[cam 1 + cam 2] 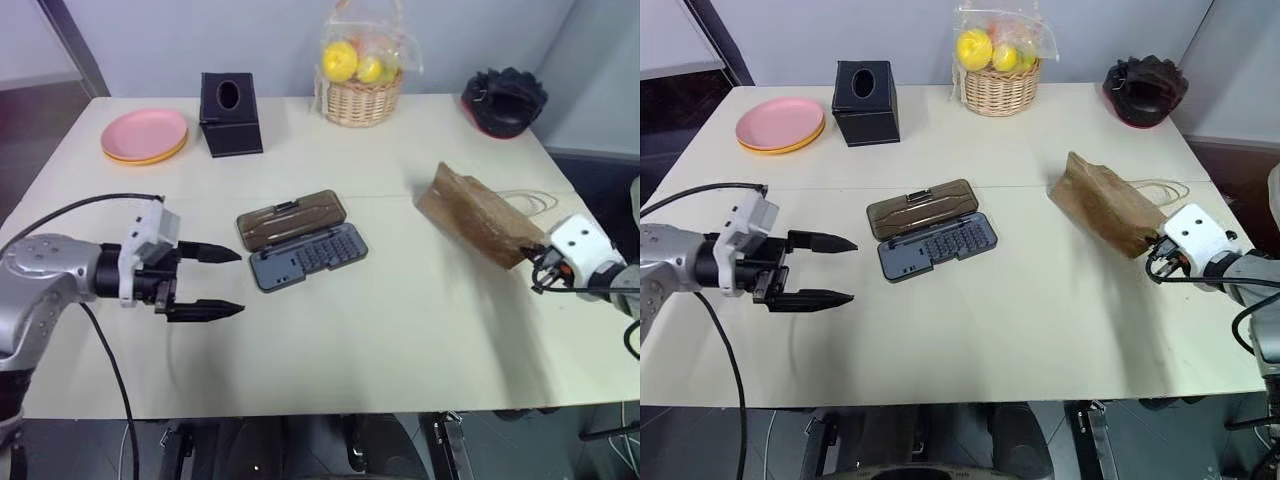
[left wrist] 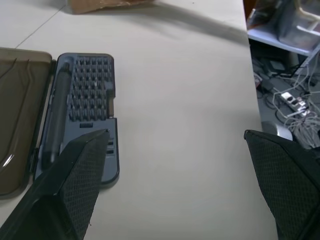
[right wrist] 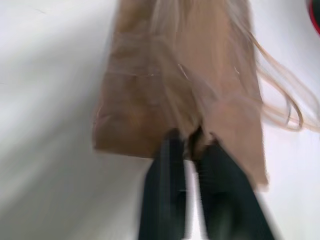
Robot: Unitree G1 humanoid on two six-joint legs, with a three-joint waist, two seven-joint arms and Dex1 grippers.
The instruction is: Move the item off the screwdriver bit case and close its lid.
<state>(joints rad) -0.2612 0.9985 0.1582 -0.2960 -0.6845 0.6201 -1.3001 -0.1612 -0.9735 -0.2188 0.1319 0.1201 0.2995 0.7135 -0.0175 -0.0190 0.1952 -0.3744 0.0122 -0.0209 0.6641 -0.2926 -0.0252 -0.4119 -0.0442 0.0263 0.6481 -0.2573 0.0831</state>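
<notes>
The screwdriver bit case [image 1: 308,256] lies open mid-table, its grey-black bit tray nearest me and the smoky-brown lid [image 1: 292,219] flat behind it. Nothing lies on it. The item, a creased brown paper bag [image 1: 480,215], is off to the case's right, tilted up from the table with its twine handles [image 1: 530,203] trailing behind. My right gripper [image 3: 192,137] pinches the bag's near edge, fingers close together. My left gripper [image 1: 240,282] hovers open just left of the case, pointing at it; the left wrist view shows the tray [image 2: 90,100] partly behind one finger.
Along the far edge stand a pink plate [image 1: 145,135], a black cube tissue box [image 1: 231,113], a wicker basket of fruit [image 1: 360,85] and a black-and-red object [image 1: 503,100]. The table's right edge [image 1: 590,330] runs close to my right gripper.
</notes>
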